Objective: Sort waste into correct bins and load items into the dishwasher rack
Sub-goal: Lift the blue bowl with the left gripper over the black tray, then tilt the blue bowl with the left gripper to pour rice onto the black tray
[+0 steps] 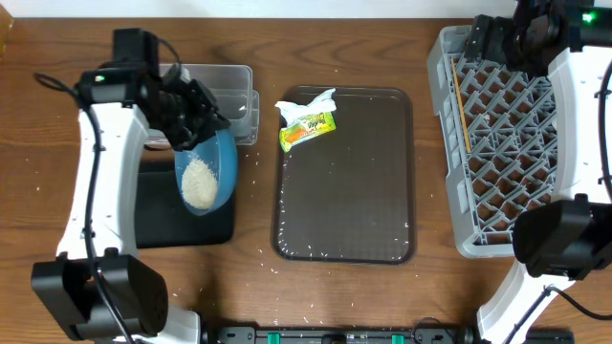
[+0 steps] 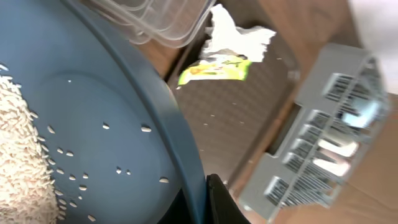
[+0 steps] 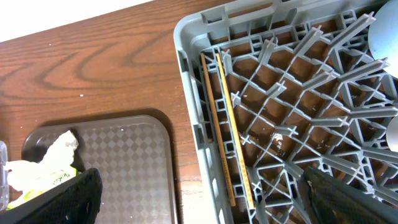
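Observation:
My left gripper (image 1: pixel 191 119) is shut on the rim of the dark-blue bowl (image 1: pixel 225 164), which is tilted above the black tray (image 1: pixel 163 218). A heap of white rice (image 1: pixel 199 182) lies in the bowl. In the left wrist view the rice (image 2: pixel 18 155) sits low in the bowl (image 2: pixel 112 93), with stray grains up the wall. The clear tub (image 1: pixel 220 81) stands just behind. The crumpled napkin (image 1: pixel 308 99) and the yellow-green wrapper (image 1: pixel 308 129) lie on the brown serving tray (image 1: pixel 354 191). My right gripper (image 3: pixel 211 199) is open over the left edge of the grey rack (image 3: pixel 280 93), where the chopsticks (image 3: pixel 227 130) lie.
Loose rice grains dot the wood near the serving tray's front edge (image 1: pixel 287 258). The rack (image 1: pixel 507 143) fills the right side of the table, and part of a pale-blue cup (image 3: pixel 384 31) shows at its far edge. Both arm bases stand at the table's front corners.

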### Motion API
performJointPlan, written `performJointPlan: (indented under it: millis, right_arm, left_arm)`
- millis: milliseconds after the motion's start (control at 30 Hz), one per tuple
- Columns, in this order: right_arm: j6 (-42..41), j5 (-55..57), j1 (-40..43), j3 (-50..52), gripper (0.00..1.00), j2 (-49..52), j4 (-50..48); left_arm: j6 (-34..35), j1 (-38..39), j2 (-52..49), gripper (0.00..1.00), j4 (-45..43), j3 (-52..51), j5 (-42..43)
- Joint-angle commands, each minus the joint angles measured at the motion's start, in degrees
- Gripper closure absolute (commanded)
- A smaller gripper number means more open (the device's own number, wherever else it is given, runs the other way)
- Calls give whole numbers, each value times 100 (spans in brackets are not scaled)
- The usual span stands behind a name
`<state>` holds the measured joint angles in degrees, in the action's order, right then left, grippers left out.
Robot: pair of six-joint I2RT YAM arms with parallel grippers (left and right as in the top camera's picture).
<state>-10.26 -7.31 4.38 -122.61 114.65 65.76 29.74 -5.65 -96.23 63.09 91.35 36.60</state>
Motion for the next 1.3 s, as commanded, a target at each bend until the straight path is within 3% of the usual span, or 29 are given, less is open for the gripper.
performJointPlan:
  millis: [0, 700, 967, 1267]
  right_arm:
    - [-61, -22, -28, -17, 1, -166, 4]
    - [-61, -22, -28, -17, 1, -166, 4]
    - [-61, -22, -28, -17, 1, -166, 4]
    - [-61, -22, -28, -17, 1, -166, 4]
  left_arm:
    - [-365, -295, 98, 94, 31, 9, 1029]
    - [-793, -1440, 98, 94, 118, -566, 2232]
    - [-1220, -1917, 98, 94, 142, -898, 3152]
    - [-1735, -2472, 98, 94, 511, -1128, 3580]
